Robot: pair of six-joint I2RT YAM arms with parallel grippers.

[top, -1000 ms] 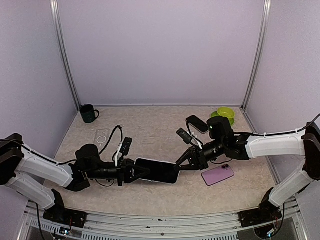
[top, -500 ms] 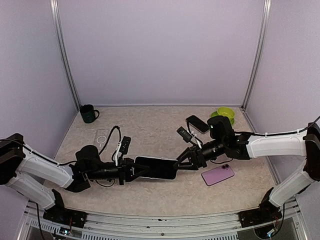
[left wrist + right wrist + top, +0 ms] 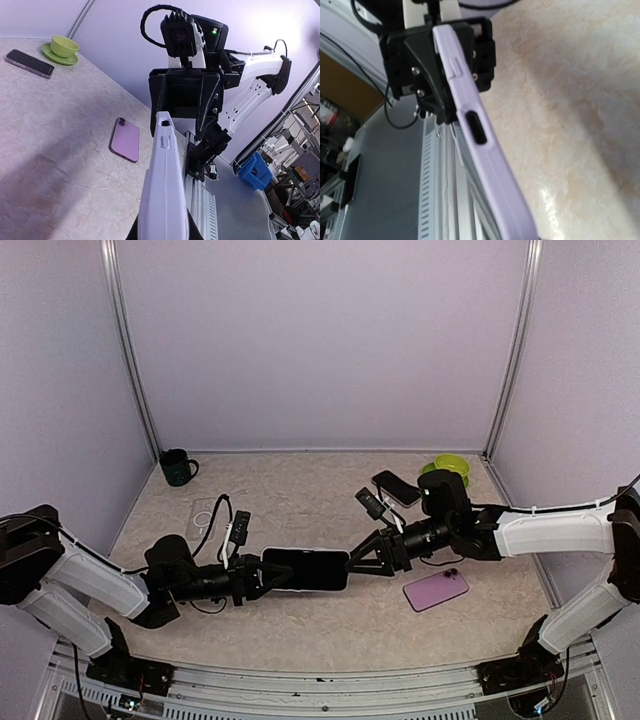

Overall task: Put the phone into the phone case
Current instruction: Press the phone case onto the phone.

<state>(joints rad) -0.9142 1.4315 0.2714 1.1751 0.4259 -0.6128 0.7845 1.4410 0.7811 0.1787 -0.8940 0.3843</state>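
Lilac walls (image 3: pixel 320 340) stood around my pale marbled bench (image 3: pixel 300 490). My left claw (image 3: pixel 264 574) was clamped on one end of the lilac phone case (image 3: pixel 310 568), held above the bench. My right claw (image 3: pixel 364 562) gaped wide at the other end. The purple phone (image 3: pixel 435 590) lay flat nearby. Both wrist views showed the case's port hole (image 3: pixel 475 127).

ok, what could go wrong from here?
1. The left pincer grips the lavender-edged phone by one short end only, in mid-air, so the phone could sag or slip out.
2. The open right pincer sits right at the phone's free end; a careless move might knock the phone loose.
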